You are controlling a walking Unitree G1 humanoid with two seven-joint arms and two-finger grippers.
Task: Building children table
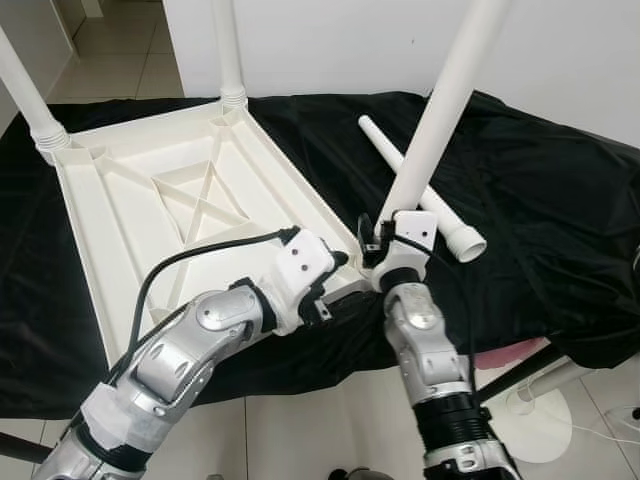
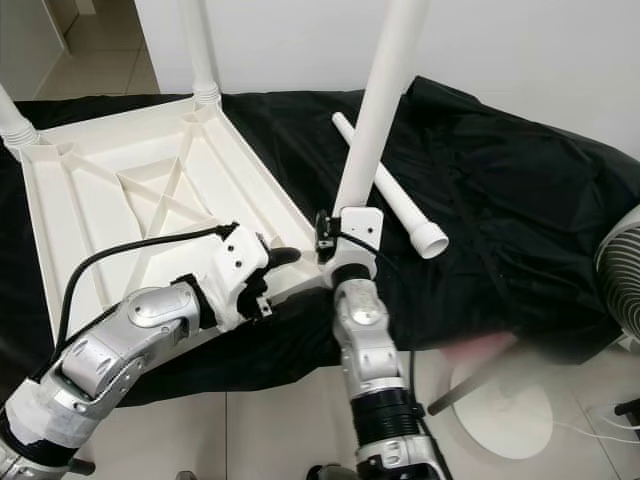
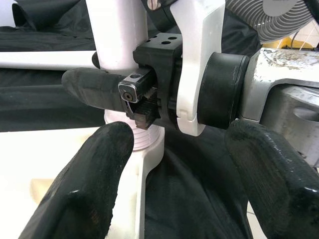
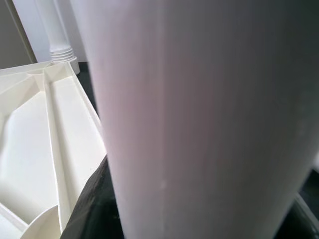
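- Table leg (image 1: 440, 110): light, stiff, slick plastic; my right gripper (image 1: 385, 240) jaws clamp its base at the tabletop (image 1: 120, 190) near corner.
- Left gripper (image 1: 335, 280): jaws open beside that corner.

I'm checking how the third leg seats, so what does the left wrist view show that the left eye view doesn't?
Left wrist view: the leg's ribbed foot entering the tabletop's corner socket, the right gripper's black finger against the leg, and a fan behind.

Left eye view: the upturned tabletop, two fitted legs, a spare leg lying on the black cloth, and the left gripper at the corner.

Both: the right gripper holding the tilted leg.
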